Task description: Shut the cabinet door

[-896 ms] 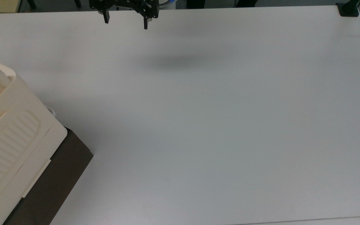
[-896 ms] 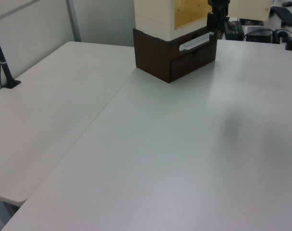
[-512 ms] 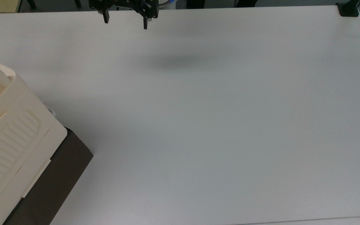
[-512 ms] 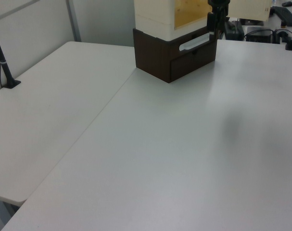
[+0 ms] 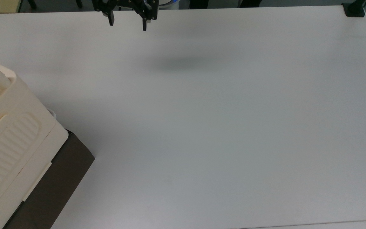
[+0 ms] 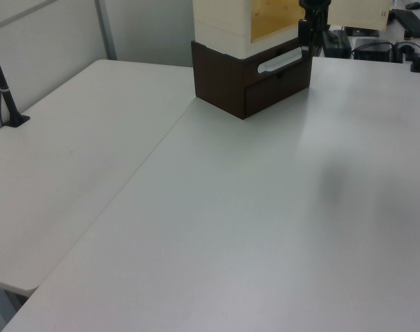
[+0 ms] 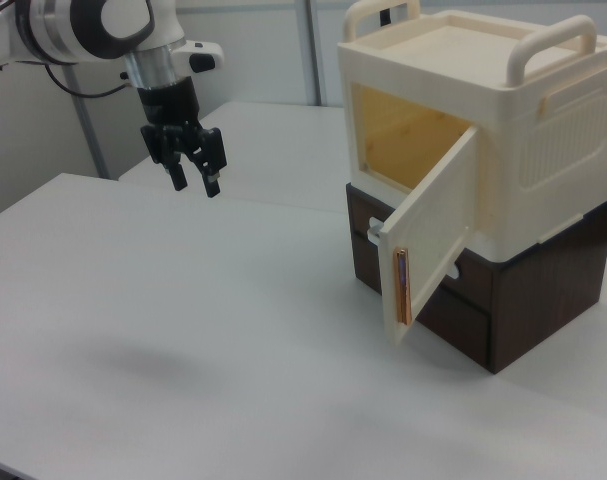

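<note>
hand point(image 7: 194, 177): fingers apart, empty, hanging above surface point(image 7: 183, 340) | door point(image 7: 433, 235): swung open off cabinet point(image 7: 453, 120) front, at right view's right, well apart from hand | cabinet: atop dark brown base point(image 7: 523, 300)

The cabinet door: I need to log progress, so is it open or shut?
Open. In the right view the cabinet door swings outward, baring the cabinet's yellowish inside; the gripper hangs apart from it.

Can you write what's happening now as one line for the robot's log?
task: close door | door: open, swung out | end effector: open, holding nothing, above table, apart from cabinet | contact: none
</note>
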### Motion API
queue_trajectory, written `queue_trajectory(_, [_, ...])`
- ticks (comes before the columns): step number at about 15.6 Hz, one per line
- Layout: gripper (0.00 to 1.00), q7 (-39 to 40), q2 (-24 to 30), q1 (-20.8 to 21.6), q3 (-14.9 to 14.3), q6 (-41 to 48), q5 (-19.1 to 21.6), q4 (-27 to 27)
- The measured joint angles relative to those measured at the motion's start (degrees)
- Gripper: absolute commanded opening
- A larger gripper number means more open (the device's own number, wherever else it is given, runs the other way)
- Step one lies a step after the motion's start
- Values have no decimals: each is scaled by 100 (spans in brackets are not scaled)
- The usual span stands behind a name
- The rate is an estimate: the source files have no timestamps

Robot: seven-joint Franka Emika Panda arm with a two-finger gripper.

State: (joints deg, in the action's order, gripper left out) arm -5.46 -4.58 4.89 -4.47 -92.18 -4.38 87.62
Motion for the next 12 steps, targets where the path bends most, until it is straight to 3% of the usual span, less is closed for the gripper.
queue_trajectory(2, [0, 5, 0, -16, -6, 0, 0, 0])
queue_trajectory(9, [0, 97, 4, -77, -36, -1, 61, -29])
queue_trajectory(12, [0, 320, 31, -321, -48, -4, 86, -177])
